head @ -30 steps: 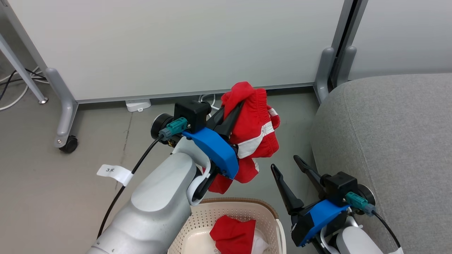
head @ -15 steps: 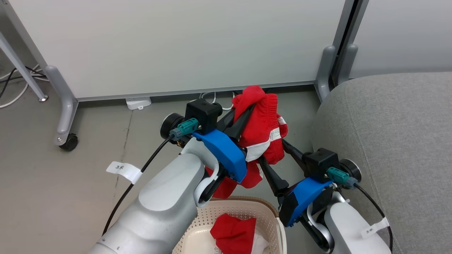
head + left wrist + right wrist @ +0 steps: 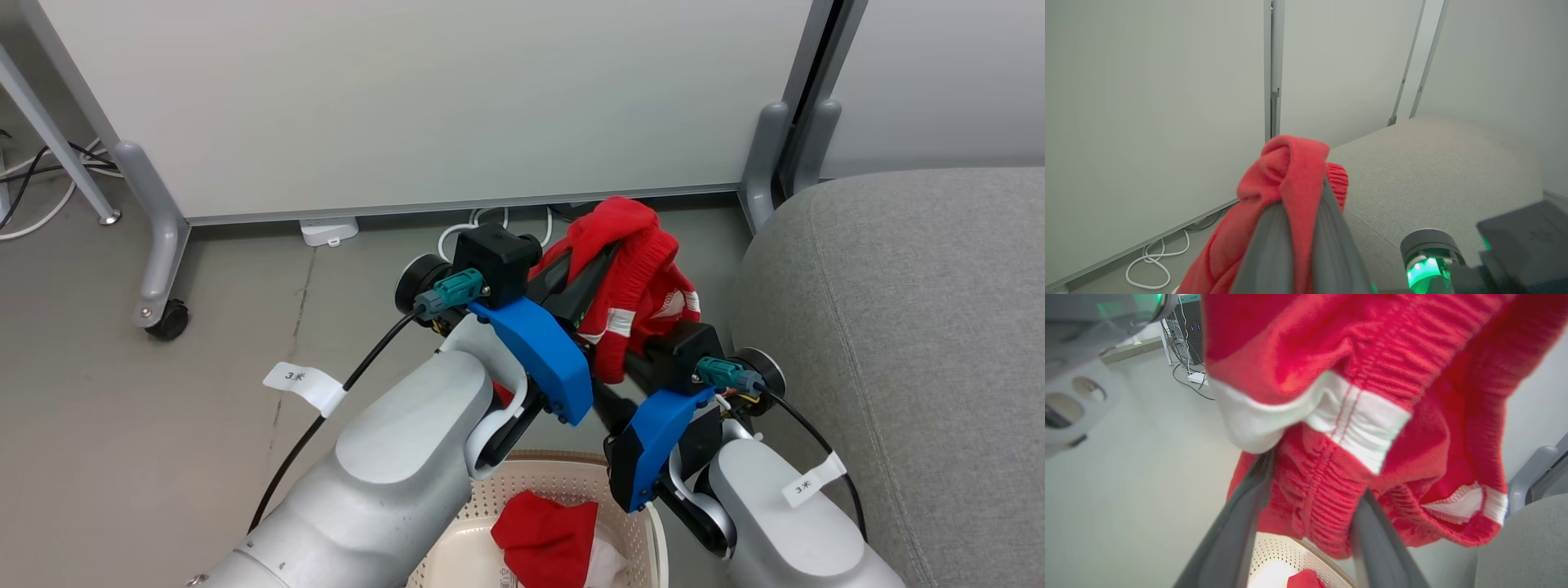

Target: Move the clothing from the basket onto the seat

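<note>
The left gripper (image 3: pixel 600 265) clenched the garment (image 3: pixel 645 245) near the seat (image 3: pixel 898 327) edge, with open floor (image 3: pixel 245 327) leftward; the right gripper (image 3: pixel 1314 477) had moved across to straddle it, grip unclear.

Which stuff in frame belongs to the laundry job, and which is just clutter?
Job:
- held red garment, left gripper shut on it
- right gripper, fingers either side of that garment
- second red garment in the basket
- seat

Clutter:
- white power block
- caster
- partition panel
</note>
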